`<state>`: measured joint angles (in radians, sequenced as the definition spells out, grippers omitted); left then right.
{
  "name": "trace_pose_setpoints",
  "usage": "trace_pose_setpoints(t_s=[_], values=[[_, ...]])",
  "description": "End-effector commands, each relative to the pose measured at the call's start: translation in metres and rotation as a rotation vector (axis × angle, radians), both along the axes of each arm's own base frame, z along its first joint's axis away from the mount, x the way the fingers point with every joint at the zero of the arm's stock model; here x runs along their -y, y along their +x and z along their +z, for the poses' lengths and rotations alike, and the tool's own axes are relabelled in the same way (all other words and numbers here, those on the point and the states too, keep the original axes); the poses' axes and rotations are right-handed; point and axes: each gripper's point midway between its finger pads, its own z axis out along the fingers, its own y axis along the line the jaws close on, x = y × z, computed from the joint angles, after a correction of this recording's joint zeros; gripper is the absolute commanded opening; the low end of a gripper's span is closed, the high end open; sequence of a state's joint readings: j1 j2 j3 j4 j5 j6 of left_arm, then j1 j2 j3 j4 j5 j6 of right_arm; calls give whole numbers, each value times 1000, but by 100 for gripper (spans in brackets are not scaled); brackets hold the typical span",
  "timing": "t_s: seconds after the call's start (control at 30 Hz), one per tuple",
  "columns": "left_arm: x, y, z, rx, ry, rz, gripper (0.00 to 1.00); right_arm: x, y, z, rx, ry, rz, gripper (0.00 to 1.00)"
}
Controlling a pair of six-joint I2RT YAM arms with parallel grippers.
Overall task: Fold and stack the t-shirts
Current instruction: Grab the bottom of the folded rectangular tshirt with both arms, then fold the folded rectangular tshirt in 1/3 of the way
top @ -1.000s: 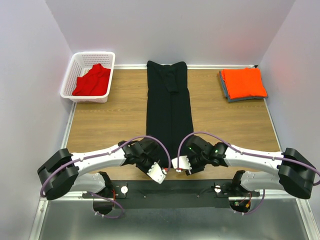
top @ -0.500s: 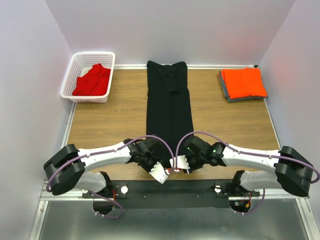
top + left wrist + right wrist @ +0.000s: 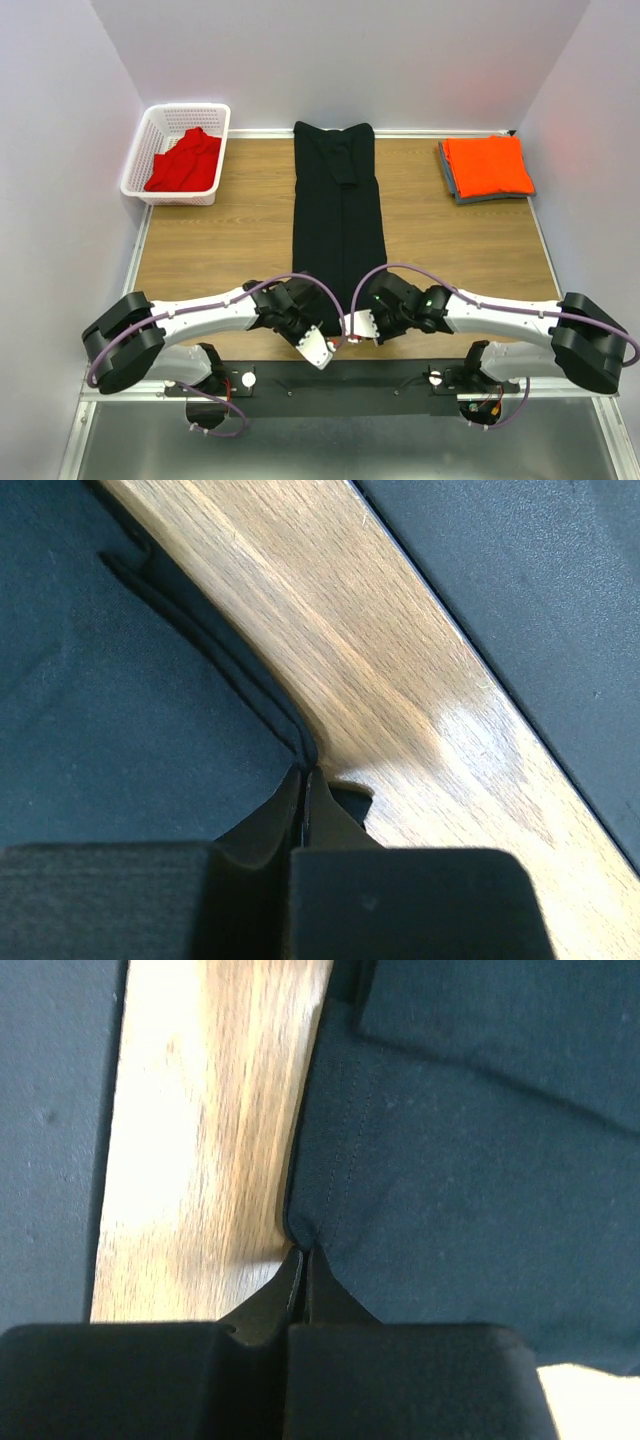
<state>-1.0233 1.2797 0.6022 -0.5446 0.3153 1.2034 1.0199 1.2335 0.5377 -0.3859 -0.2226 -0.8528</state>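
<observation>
A black t-shirt (image 3: 338, 210) lies folded into a long narrow strip down the middle of the table. At its near end both grippers pinch the hem. My left gripper (image 3: 304, 772) is shut on the near left corner of the black cloth (image 3: 120, 710). My right gripper (image 3: 303, 1252) is shut on the near right corner of the same shirt (image 3: 470, 1160). From above, the left gripper (image 3: 303, 318) and right gripper (image 3: 380, 318) sit side by side at the shirt's near edge. An orange t-shirt (image 3: 487, 165) lies folded at the back right. A red t-shirt (image 3: 185, 160) lies crumpled in the basket.
The white mesh basket (image 3: 150, 140) stands at the back left corner. A grey folded cloth (image 3: 452, 185) shows under the orange shirt. Purple cables (image 3: 395, 270) arc over the shirt's near end. White walls close in the table on three sides.
Both grippers have closed on the near corners of the black t-shirt. The arms have barely moved.
</observation>
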Motion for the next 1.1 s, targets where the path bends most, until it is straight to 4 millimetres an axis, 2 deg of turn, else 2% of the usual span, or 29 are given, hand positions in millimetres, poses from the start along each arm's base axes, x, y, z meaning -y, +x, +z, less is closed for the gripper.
trace_pose_setpoints(t_s=[0.0,0.2,0.4,0.53,0.57,0.63,0.67,0.7,0.8,0.9,0.93,1.07], values=[[-5,-3,2,-3,-20,32,0,21,-1,-3,9,-70,-56,0],[2,9,33,30,-124,63,0,4,12,34,63,30,-106,0],[4,9,57,33,-170,80,0,0,11,62,51,66,-129,1],[6,2,73,-5,-181,76,0,1,0,78,31,62,-98,1],[10,0,82,-12,-200,75,0,-5,-6,88,31,81,-83,1],[8,-8,92,-42,-203,80,0,-5,-17,98,3,82,-77,1],[13,-11,105,-55,-237,80,0,-12,-21,111,-16,112,-84,1],[13,-13,110,-64,-248,82,0,-14,-21,117,-20,125,-91,1],[15,-10,123,-49,-278,103,0,-18,-11,132,21,140,-125,1],[15,10,129,9,-292,138,0,-15,8,139,107,132,-149,1],[13,21,131,28,-303,152,0,-14,18,144,112,149,-171,1],[8,48,129,46,-303,181,0,-11,40,149,126,153,-190,1]])
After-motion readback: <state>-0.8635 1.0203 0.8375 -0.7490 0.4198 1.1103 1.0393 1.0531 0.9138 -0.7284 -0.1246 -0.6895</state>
